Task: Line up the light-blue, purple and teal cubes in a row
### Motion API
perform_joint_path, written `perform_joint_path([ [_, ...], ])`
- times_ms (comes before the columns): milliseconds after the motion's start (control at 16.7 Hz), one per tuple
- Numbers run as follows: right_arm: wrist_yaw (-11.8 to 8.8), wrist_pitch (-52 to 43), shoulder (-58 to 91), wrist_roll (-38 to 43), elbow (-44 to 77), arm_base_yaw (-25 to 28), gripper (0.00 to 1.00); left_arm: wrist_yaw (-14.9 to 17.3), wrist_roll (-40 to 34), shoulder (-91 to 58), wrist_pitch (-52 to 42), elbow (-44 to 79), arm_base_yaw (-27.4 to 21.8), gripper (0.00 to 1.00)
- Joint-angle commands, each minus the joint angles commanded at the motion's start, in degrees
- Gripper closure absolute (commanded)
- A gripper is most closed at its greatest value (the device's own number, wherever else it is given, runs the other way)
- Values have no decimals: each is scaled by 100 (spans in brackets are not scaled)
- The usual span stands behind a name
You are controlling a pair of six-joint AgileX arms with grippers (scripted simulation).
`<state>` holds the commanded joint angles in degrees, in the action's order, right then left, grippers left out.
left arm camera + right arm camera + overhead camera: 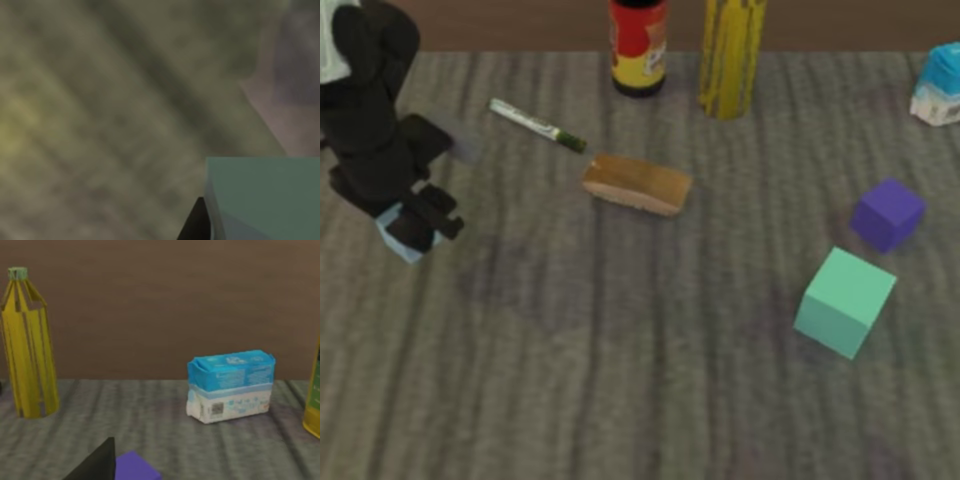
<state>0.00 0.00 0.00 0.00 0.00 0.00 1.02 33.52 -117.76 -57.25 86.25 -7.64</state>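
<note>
The small light-blue cube [402,240] sits at the table's left side, mostly covered by my left gripper [420,222]. In the left wrist view the cube [265,195] fills a corner, and one black fingertip [196,222] presses against its side, so the gripper is shut on it. The purple cube [887,213] and the larger teal cube [845,302] rest close together at the right. My right arm is outside the top view. A dark part of my right gripper [100,465] shows beside the purple cube [135,467].
Along the back stand a red-labelled bottle [638,45], a yellow bottle [730,55] and a blue-and-white carton [940,85]. A marker [535,125] and a brown loaf-shaped block [637,184] lie left of centre. The carton [231,385] also faces the right wrist camera.
</note>
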Motion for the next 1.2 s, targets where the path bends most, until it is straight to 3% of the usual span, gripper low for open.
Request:
perform_joint_path([
  [240, 0, 0, 0, 0, 0, 0, 0, -10, -370, -122, -91, 173, -257, 100],
  [480, 0, 0, 0, 0, 0, 0, 0, -45, -1633, -445, -351, 671, -1016, 100],
  [1200, 0, 0, 0, 0, 0, 0, 0, -167, -7822, -1344, -1280, 2321, -4294, 100],
])
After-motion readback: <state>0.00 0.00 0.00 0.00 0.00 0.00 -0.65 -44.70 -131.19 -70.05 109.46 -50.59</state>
